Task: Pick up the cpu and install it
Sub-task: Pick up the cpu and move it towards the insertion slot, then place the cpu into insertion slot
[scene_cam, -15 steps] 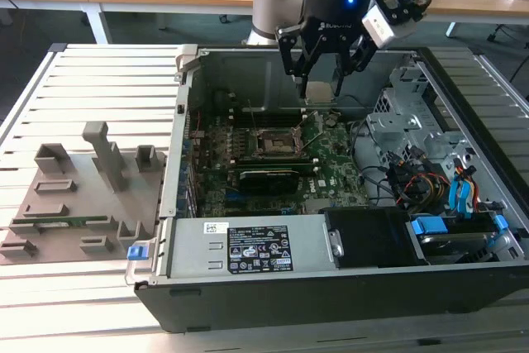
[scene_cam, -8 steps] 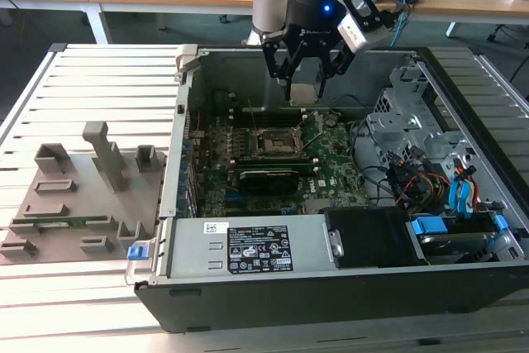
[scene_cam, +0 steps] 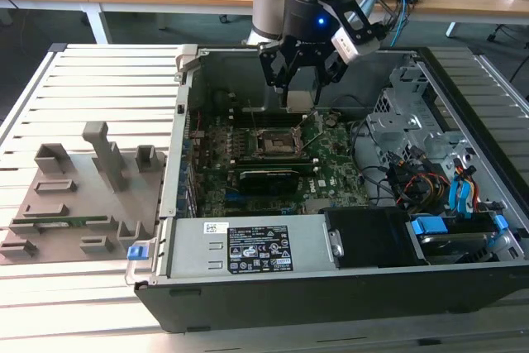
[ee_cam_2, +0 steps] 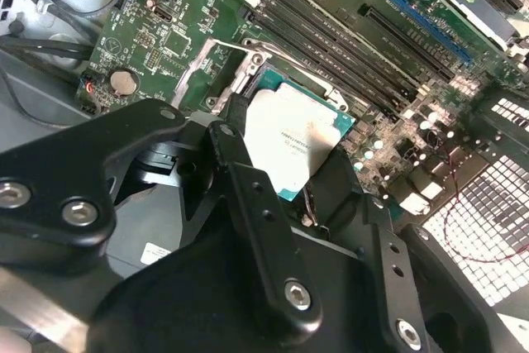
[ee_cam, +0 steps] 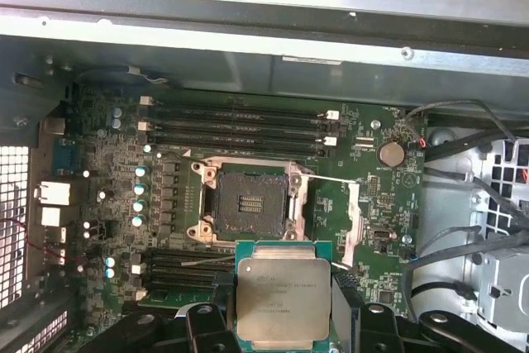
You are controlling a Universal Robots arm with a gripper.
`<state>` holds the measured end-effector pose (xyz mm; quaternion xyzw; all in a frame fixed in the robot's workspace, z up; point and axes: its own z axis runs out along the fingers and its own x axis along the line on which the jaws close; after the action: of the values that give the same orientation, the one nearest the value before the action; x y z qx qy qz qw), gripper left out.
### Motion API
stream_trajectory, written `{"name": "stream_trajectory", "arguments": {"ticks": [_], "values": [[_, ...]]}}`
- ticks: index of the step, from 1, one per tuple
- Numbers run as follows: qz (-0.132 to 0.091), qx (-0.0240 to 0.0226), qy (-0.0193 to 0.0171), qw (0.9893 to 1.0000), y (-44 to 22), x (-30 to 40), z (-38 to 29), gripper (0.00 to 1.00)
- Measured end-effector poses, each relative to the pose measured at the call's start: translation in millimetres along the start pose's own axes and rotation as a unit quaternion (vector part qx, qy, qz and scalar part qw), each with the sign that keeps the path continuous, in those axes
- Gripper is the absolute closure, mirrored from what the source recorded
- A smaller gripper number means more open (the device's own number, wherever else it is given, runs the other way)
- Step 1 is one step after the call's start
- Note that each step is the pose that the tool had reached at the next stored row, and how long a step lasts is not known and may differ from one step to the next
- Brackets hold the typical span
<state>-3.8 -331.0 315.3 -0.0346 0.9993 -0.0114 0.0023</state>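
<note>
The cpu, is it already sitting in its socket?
No, the socket is bare and the gripper holds the cpu clear of it.

one cpu (ee_cam: pixel 283 299), one gripper (scene_cam: pixel 299 95), one empty socket (ee_cam: pixel 248 204), eight memory slots (ee_cam: pixel 240 132), one coin battery (ee_cam: pixel 390 153), one open computer case (scene_cam: pixel 331 295)

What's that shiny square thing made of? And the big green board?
The cpu looks like metal on top: dull silvery grey with a soft sheen. It sits on a thin green rim, probably circuit-board plastic. The board looks like hard green laminate with a matt finish, dotted with small metal and black plastic parts.
</note>
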Motion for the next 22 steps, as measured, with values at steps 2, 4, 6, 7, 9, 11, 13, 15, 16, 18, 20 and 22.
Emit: {"name": "stream_trajectory", "arguments": {"ticks": [2, 4, 6, 7, 9, 11, 13, 15, 16, 18, 20, 22], "values": [[0.000, 0.0000, 0.0000, 1.0000, 0.0, 0.0, 0.1, 0.45], [0.000, 0.0000, 0.0000, 1.0000, 0.0, 0.0, 0.1, 0.45], [0.000, 0.0000, -0.0001, 1.0000, 0.0, 0.0, 0.2, 0.45], [0.000, 0.0000, 0.0000, 1.0000, 0.0, 0.0, 0.2, 0.45], [0.000, 0.0000, 0.0000, 1.0000, 0.0, 0.0, 0.2, 0.45], [0.000, 0.0000, 0.0000, 1.0000, 0.0, 0.0, 0.3, 0.45], [0.001, 0.0000, 0.0000, 1.0000, 0.0, 0.0, 0.3, 0.45], [0.008, 0.0000, 0.0002, 1.0000, 0.0, 0.0, 0.3, 0.45], [0.019, 0.0002, 0.0004, 0.9998, 0.0, 0.0, 0.3, 0.45], [0.033, 0.0003, 0.0007, 0.9994, 0.0, 0.0, 0.3, 0.45], [0.064, 0.0008, 0.0014, 0.9980, 0.0, 0.0, 0.4, 0.45], [0.072, 0.0011, 0.0017, 0.9974, 0.0, 0.0, 0.5, 0.45]]}}
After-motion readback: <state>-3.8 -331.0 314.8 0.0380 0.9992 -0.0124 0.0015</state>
